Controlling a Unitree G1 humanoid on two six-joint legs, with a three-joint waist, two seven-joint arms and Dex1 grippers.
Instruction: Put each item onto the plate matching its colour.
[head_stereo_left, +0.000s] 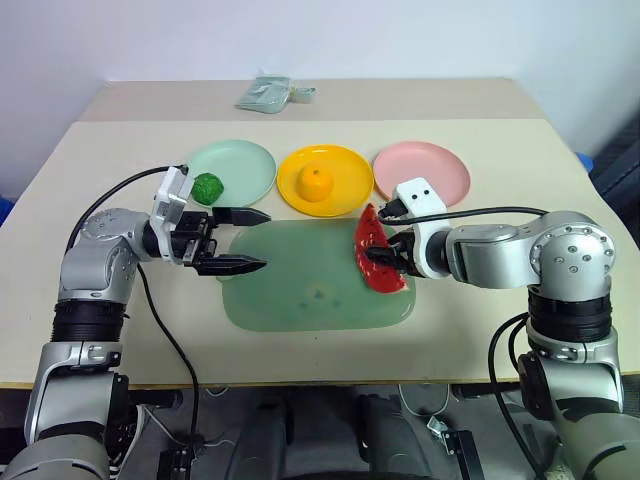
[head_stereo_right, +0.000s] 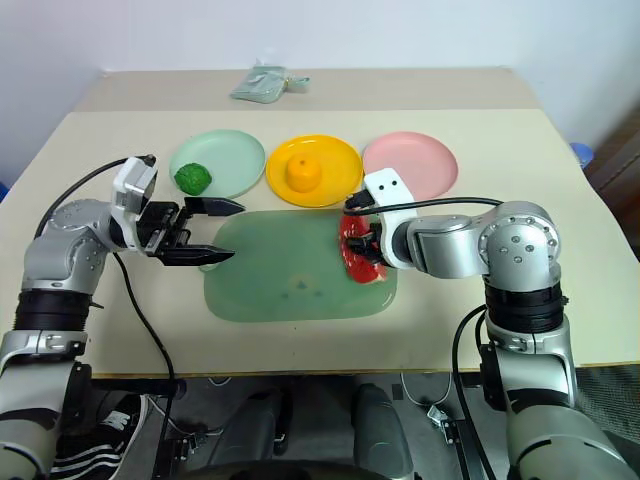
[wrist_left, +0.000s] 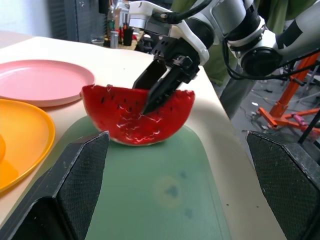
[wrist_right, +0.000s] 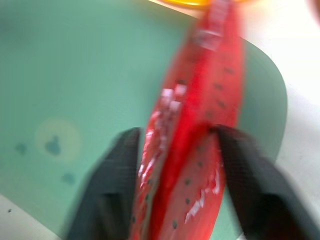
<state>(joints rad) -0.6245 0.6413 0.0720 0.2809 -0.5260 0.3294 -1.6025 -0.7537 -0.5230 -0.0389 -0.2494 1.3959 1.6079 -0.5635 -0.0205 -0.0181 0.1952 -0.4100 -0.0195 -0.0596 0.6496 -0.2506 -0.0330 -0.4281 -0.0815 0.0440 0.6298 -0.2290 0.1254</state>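
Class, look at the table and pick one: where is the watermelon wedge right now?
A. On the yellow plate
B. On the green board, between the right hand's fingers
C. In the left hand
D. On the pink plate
B: the watermelon wedge stands on the green board with the right hand clamped on it; the pink plate is bare.

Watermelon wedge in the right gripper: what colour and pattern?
Red with small dark seed marks and white flecks; the watermelon wedge shows best in the left wrist view.

The left gripper (head_stereo_left: 248, 240) is pointing level toward the right arm, fingers spread wide. The right gripper (head_stereo_left: 377, 255) is angling downward, its fingers pinching the watermelon wedge (head_stereo_left: 380, 262).
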